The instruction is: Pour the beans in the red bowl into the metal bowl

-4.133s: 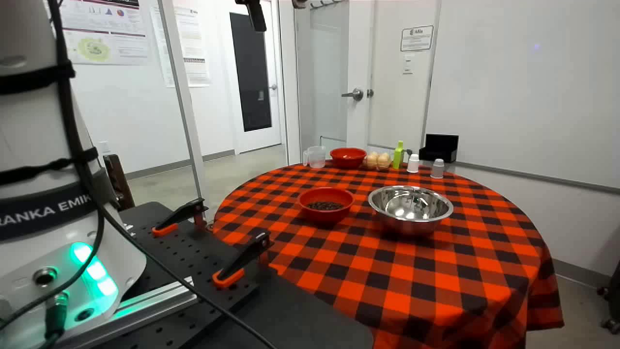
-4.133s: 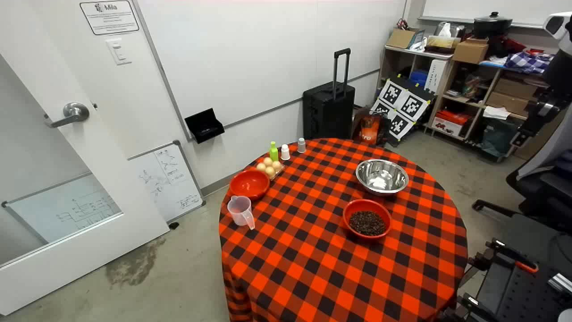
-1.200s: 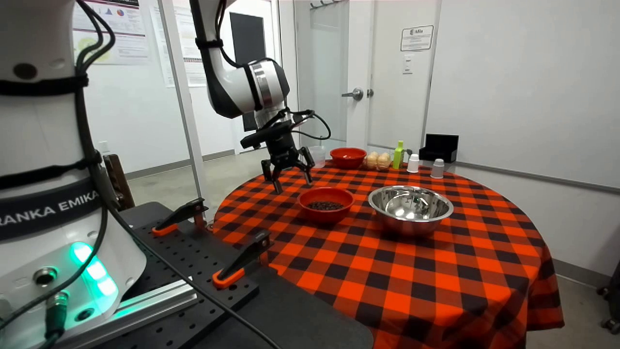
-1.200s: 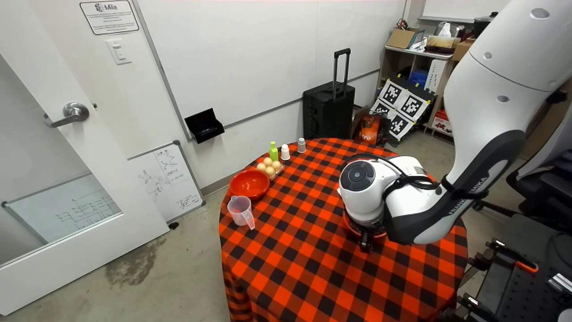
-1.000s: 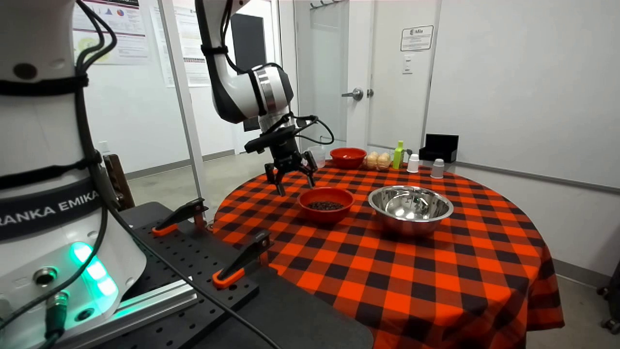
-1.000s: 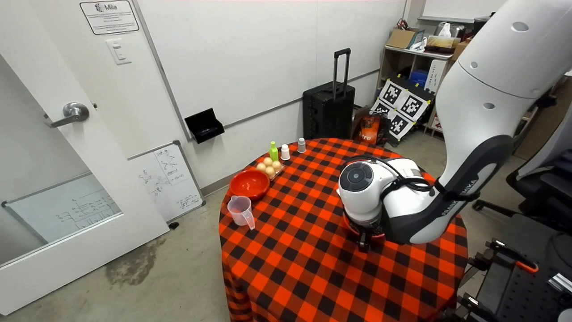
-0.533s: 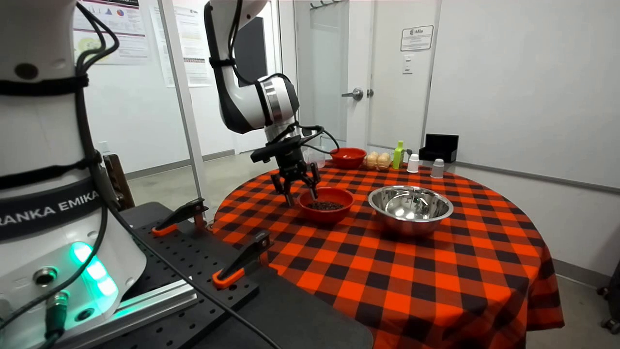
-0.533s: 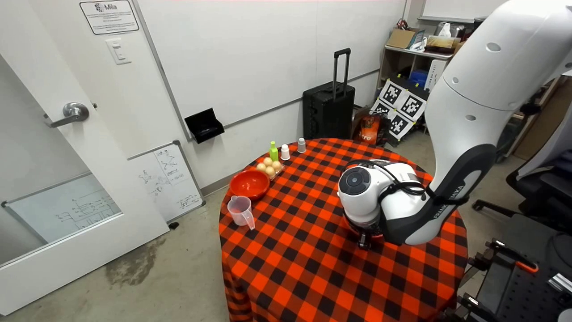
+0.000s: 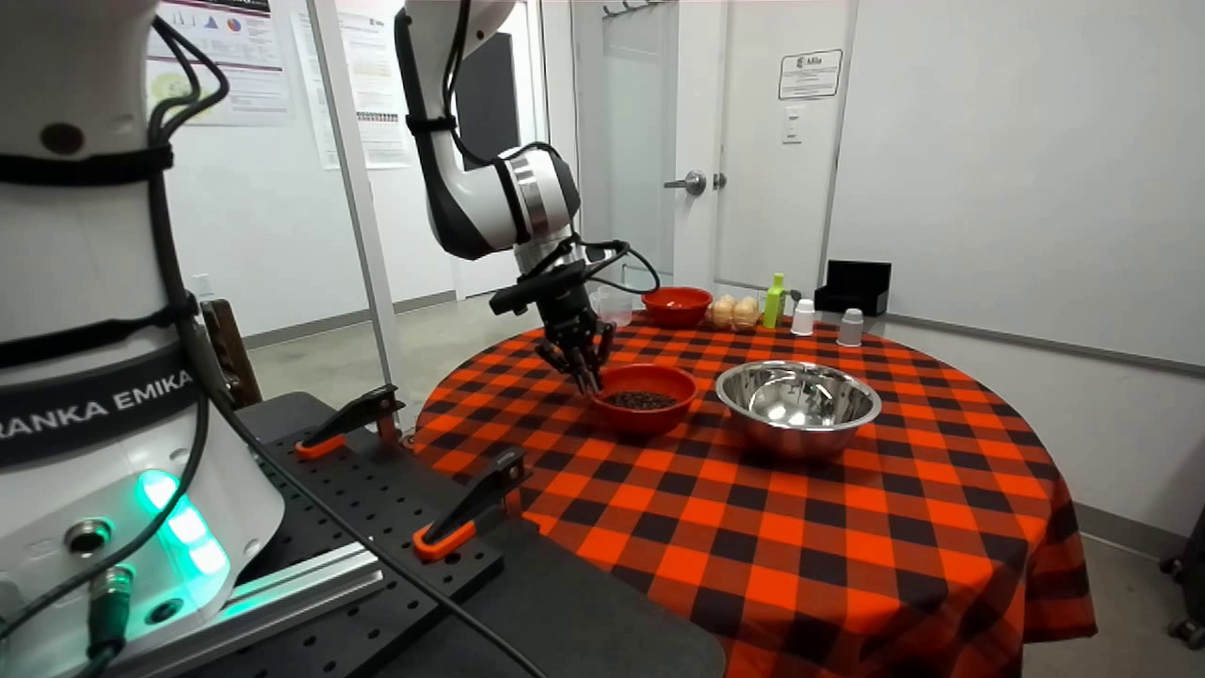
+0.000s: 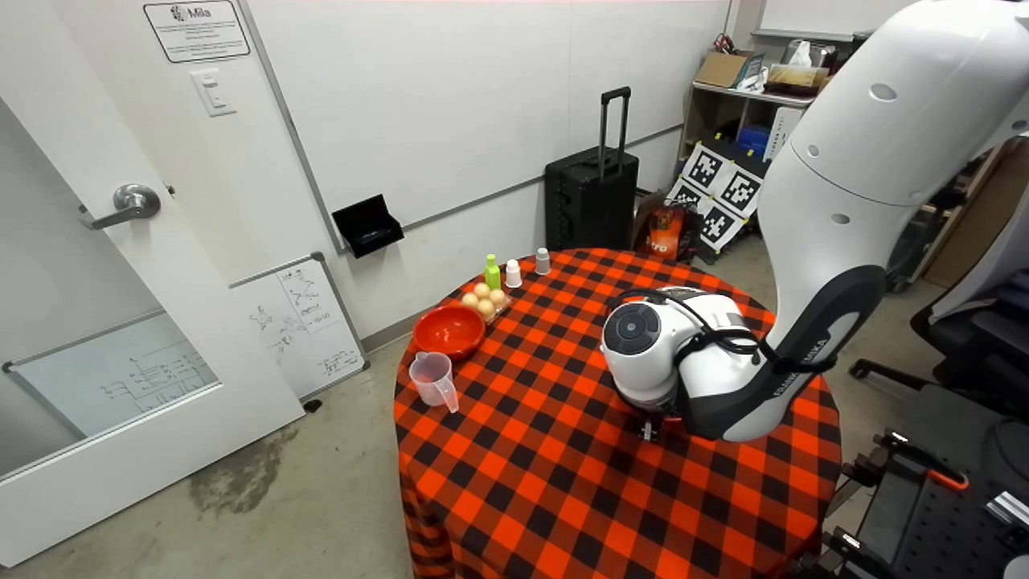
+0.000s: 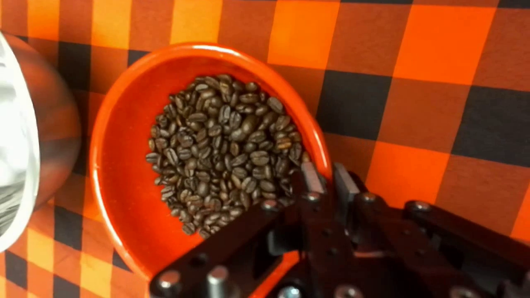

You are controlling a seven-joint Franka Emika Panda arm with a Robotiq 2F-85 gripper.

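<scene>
The red bowl (image 9: 648, 424) stands upright on the checked cloth, with dark beans (image 11: 223, 153) heaped inside it. My gripper (image 11: 322, 169) is at its rim in the wrist view: one pad (image 11: 311, 177) is inside the bowl, the opposite one outside, and the rim runs closely between them. The jaws are nearly together, shut on that rim. In an exterior view the gripper (image 9: 589, 390) reaches down at the bowl's near-arm side. Beside the red bowl sits the shiny metal bowl (image 9: 798, 438), with only bright reflections inside. The arm hides it in an exterior view and covers most of the red bowl there.
Along the table's far edge stand a clear measuring jug (image 10: 432, 379), a brighter red bowl (image 10: 448, 331), a pack of eggs (image 10: 484, 301), a green bottle (image 10: 492, 273), a white cup (image 10: 513, 274) and a grey cup (image 10: 543, 262). Clamps (image 9: 471, 504) rise from the robot's platform.
My arm has come down to the red bowl over the last few seconds. Its jaws have gone from wide to nearly together around the rim, and the bowl has shifted slightly toward the metal bowl.
</scene>
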